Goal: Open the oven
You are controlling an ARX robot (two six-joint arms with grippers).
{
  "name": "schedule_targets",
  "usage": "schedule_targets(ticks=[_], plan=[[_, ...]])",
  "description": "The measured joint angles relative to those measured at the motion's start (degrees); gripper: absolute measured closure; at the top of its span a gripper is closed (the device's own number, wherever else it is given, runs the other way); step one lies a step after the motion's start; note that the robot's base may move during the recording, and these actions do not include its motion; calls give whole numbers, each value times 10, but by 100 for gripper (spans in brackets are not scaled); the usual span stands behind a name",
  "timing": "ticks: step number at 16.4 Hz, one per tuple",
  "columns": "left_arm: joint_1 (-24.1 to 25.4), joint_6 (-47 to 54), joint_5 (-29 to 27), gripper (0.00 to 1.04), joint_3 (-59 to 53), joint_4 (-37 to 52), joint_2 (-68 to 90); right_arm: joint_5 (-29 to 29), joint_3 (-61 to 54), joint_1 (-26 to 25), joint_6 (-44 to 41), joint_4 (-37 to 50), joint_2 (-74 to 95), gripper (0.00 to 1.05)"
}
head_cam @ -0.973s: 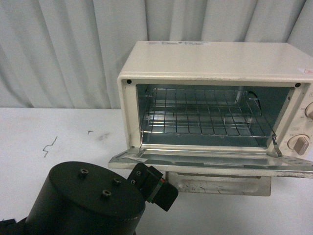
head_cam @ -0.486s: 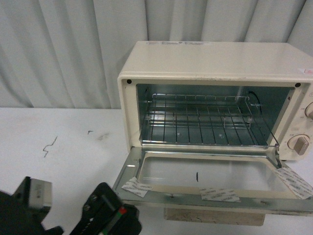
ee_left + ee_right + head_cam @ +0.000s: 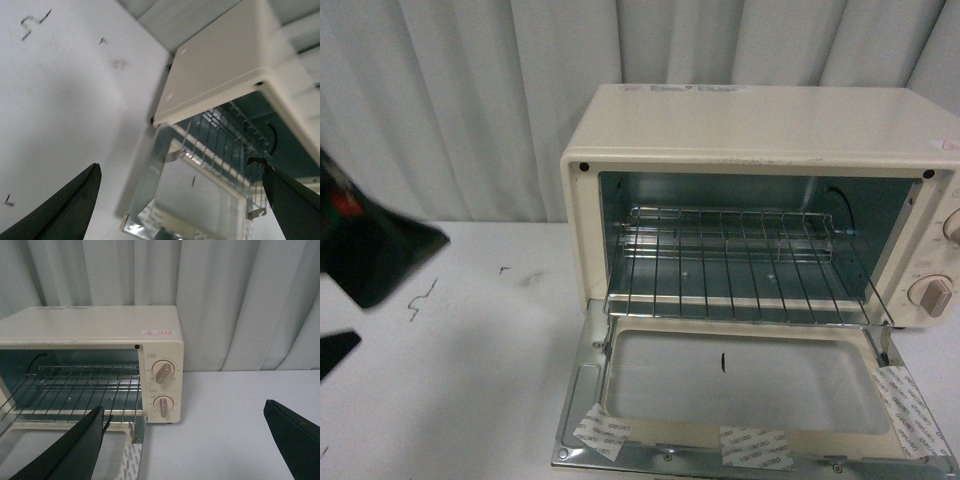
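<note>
The cream-white oven (image 3: 750,130) stands on the white table with its glass door (image 3: 745,395) swung fully down and lying flat. The wire rack (image 3: 745,265) is slid partly forward. Two round knobs (image 3: 163,388) are at its right end. My left gripper (image 3: 345,290) is open and raised at the far left, well clear of the oven; in the left wrist view its fingers (image 3: 70,210) frame the open door (image 3: 200,197) from above. My right gripper (image 3: 185,440) is open beside the oven's (image 3: 100,325) knob side, over bare table.
A pale pleated curtain (image 3: 450,100) hangs behind the table. The white tabletop (image 3: 470,370) has small dark marks (image 3: 420,298) left of the oven. White tape strips (image 3: 755,445) sit on the door's front edge.
The oven door dropped from half-open to lying fully flat, and the rack slid forward. My left gripper moved up and to the far left, away from the door.
</note>
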Motion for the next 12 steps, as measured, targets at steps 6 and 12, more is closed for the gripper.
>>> schedule_targets(ticks=[6,12], plan=[[57,422,-62,54,-78,171,-159,0,0,0,0,0,0,6],[119,513,7,99,-126,121,-247,0,0,0,0,0,0,6]])
